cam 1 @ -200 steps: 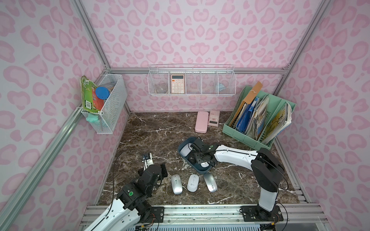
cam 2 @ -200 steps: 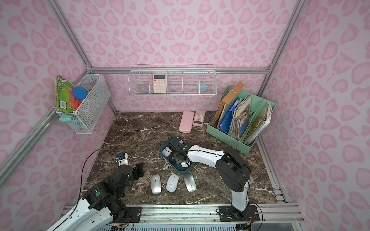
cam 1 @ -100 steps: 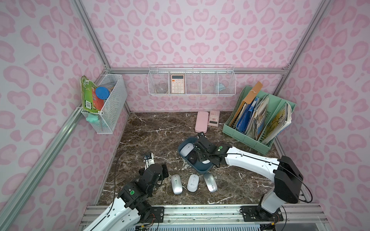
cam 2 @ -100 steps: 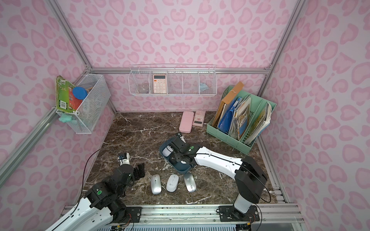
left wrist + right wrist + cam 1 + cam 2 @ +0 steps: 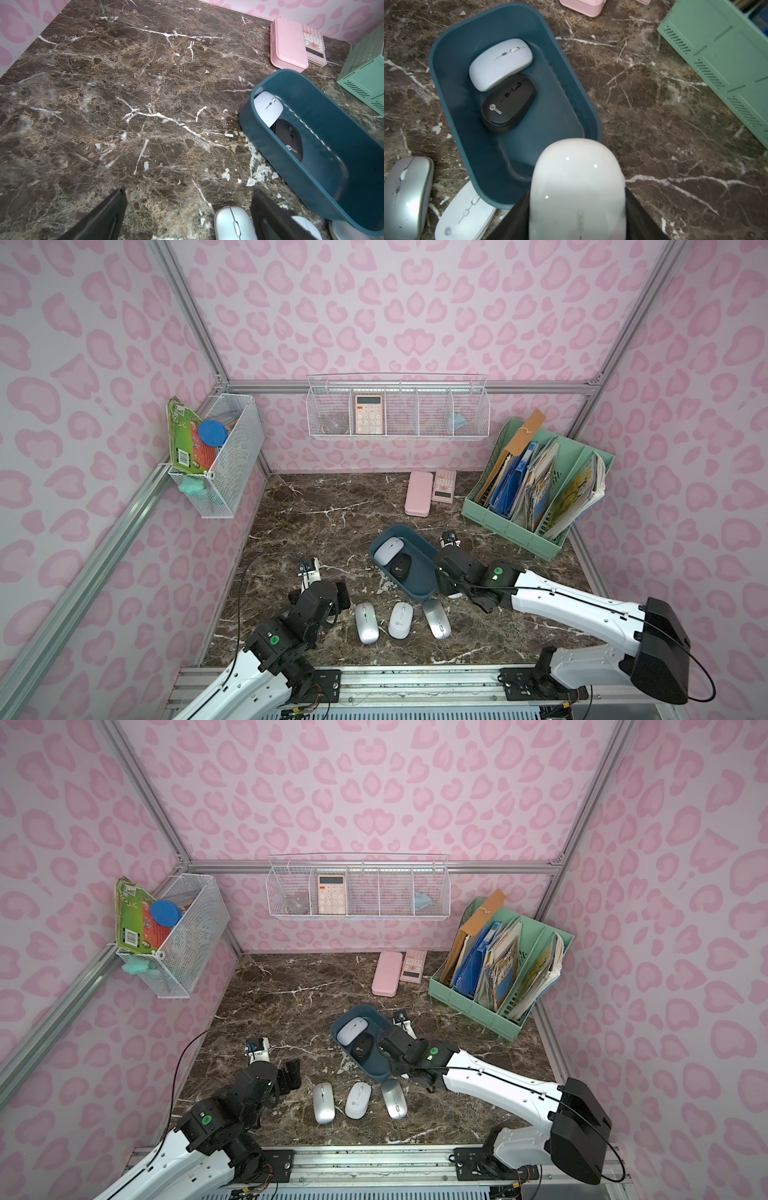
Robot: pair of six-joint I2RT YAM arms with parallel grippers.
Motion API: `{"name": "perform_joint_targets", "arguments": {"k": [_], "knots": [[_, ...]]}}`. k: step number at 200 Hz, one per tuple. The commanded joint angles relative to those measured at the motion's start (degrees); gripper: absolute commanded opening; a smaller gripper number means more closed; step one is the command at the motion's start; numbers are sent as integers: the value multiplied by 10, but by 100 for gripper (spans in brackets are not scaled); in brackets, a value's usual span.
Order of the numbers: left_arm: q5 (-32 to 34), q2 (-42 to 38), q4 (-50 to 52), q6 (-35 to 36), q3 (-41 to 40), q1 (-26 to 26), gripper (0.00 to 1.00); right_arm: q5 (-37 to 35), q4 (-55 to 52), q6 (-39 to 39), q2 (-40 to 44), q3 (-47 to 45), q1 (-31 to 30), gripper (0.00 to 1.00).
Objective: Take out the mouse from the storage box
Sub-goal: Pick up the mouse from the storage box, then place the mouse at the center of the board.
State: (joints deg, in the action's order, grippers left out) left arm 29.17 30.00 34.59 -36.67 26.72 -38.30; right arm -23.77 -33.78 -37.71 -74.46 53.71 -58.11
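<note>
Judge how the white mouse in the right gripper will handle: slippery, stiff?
Probably slippery: the white mouse shows glossy highlights. Likely stiff, a hard-looking rounded shell. The right gripper pinches its curved sides, so it might pivot.

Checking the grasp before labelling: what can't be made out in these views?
- Held white mouse: front cut off by the right wrist view's edge; nearly hidden under the right gripper in both top views.
- Rightmost silver mouse: left wrist view, behind the storage box and cut by the edge.
- Wire basket's clear item: too small, top views.
</note>
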Motion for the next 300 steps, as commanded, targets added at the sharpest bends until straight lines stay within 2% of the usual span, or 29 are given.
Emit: {"name": "perform_joint_targets", "arguments": {"k": [1,72,112,160,196,240,264,300], "knots": [[-10,7,-16,13,5,1,97,0,-2,-21,25,-26,-2,56],[-10,22,-15,12,10,0,97,30,47,-41,65,-158,-1,56],[-11,39,-15,12,15,0,97,51,80,-39,61,-198,0,56],[-14,74,-20,-3,28,0,97,64,116,-28,61,-224,7,58],[-53,119,-31,-43,51,1,97,73,137,-20,45,-233,15,59],[-111,211,-15,-19,137,0,97,79,171,-10,17,-236,23,61],[-109,253,31,-16,195,0,97,94,184,2,-6,-227,30,61],[-106,239,-13,1,181,0,99,75,171,19,-22,-213,30,65]]}}
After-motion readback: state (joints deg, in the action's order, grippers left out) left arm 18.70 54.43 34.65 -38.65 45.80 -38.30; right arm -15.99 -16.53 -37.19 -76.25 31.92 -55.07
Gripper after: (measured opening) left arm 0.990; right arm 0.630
